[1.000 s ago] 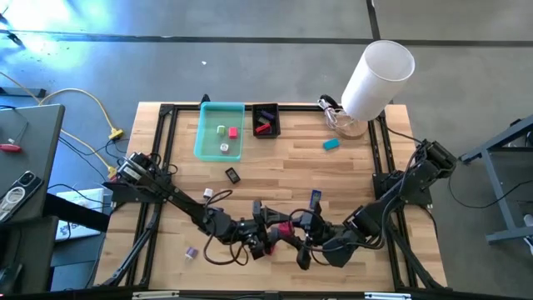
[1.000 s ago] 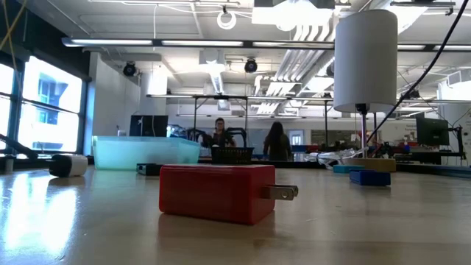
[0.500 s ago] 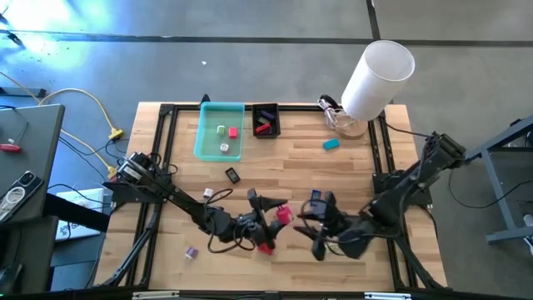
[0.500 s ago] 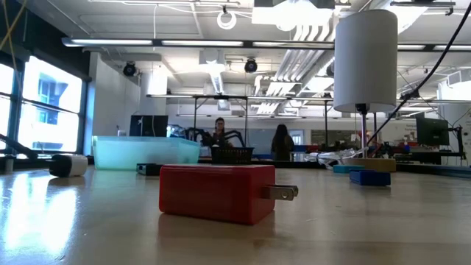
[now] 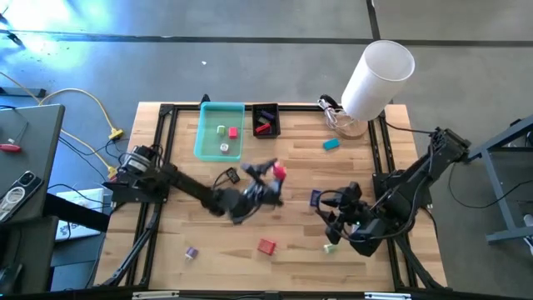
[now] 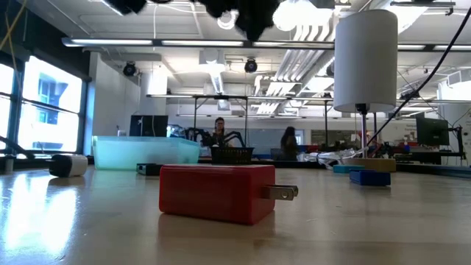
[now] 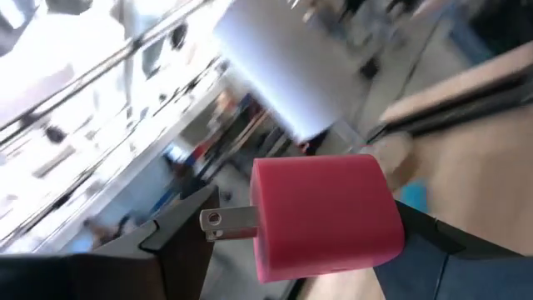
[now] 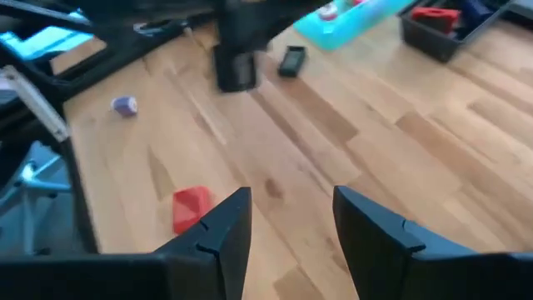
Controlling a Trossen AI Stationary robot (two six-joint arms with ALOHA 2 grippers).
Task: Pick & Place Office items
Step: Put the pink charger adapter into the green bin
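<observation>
From above, the left claw (image 5: 268, 177) hangs over the middle of the wooden surface (image 5: 291, 158), clamped on a pink plug block (image 5: 279, 172). The right claw (image 5: 331, 218) sits toward the right edge, fingers parted and empty. A red block (image 5: 266, 246) lies near the front, a purple piece (image 5: 191, 252) front left.

At surface level, the red block (image 6: 217, 193) lies closest, prongs pointing right.

The left wrist view shows the pink plug block (image 7: 325, 212) gripped between the fingers.

The right wrist view shows parted fingers (image 8: 221, 233) above bare wood, the red block (image 8: 191, 207) beyond.
</observation>
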